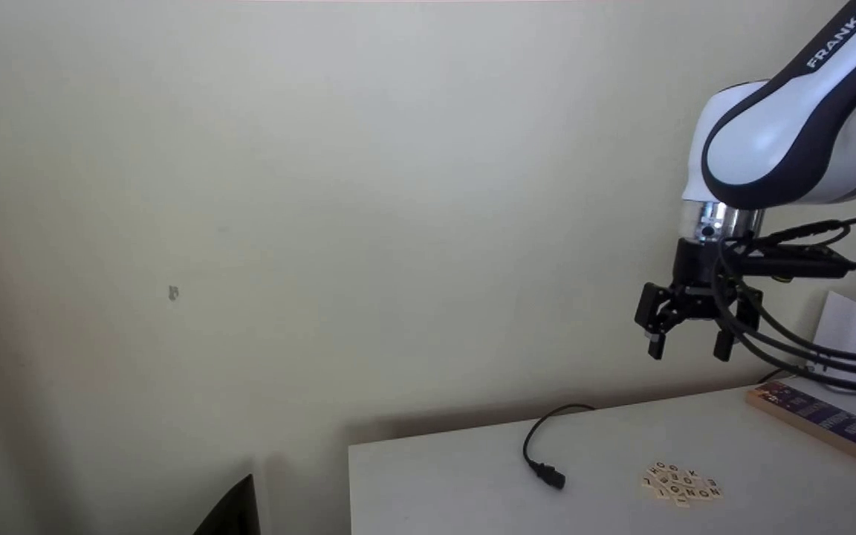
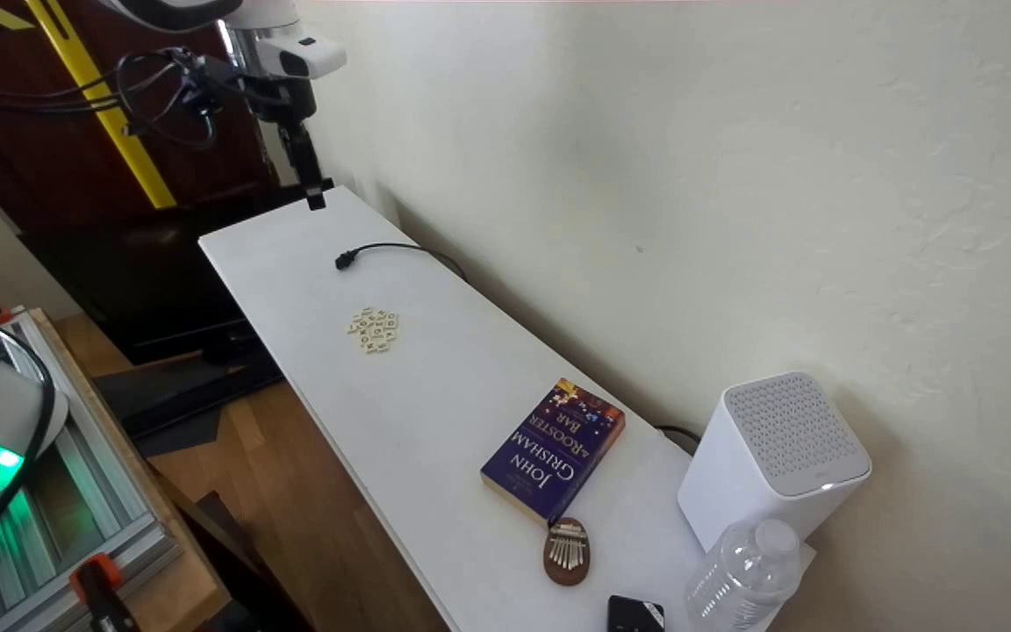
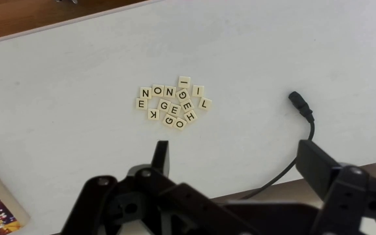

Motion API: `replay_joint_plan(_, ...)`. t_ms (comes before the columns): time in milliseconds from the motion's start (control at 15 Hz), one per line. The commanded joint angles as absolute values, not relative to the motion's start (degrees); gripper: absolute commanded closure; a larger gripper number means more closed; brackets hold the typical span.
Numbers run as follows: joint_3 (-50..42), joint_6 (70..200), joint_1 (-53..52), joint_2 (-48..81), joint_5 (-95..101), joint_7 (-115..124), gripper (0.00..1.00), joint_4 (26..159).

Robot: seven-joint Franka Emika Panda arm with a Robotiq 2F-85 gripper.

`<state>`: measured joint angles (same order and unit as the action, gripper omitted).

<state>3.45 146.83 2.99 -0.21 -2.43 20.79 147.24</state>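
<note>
My gripper point(image 3: 234, 143) stands open with nothing between its fingers, pointing down. In an exterior view the gripper point(image 1: 689, 356) hangs well above the white table point(image 1: 458, 483), near the wall. A cluster of cream letter tiles point(image 3: 174, 109) lies flat and face up, ahead of the fingertips in the wrist view; several edges touch. Beyond the right-hand finger point(image 3: 317, 166) lies a black cable's plug point(image 3: 300, 105), its cord passing behind that finger and over the table edge. Both exterior views also show the tiles point(image 2: 374, 331) and the plug point(image 1: 549, 475), apart from each other.
A thick paperback point(image 2: 554, 452) lies on the table, with a small thumb piano point(image 2: 567, 553) by its corner. Farther along are a white speaker-like box point(image 2: 760, 465), a clear bottle point(image 2: 747, 575) and a black item point(image 2: 635, 614). The wall point(image 1: 324, 223) borders the table's long side.
</note>
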Motion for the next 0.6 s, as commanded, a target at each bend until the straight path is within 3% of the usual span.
replay_joint_plan(0,2.14,156.08,1.48,5.39,-1.63,20.49,0.0,148.03)
replay_joint_plan(533,-3.23,170.94,0.33,17.45,-2.34,18.47,0.0,148.78)
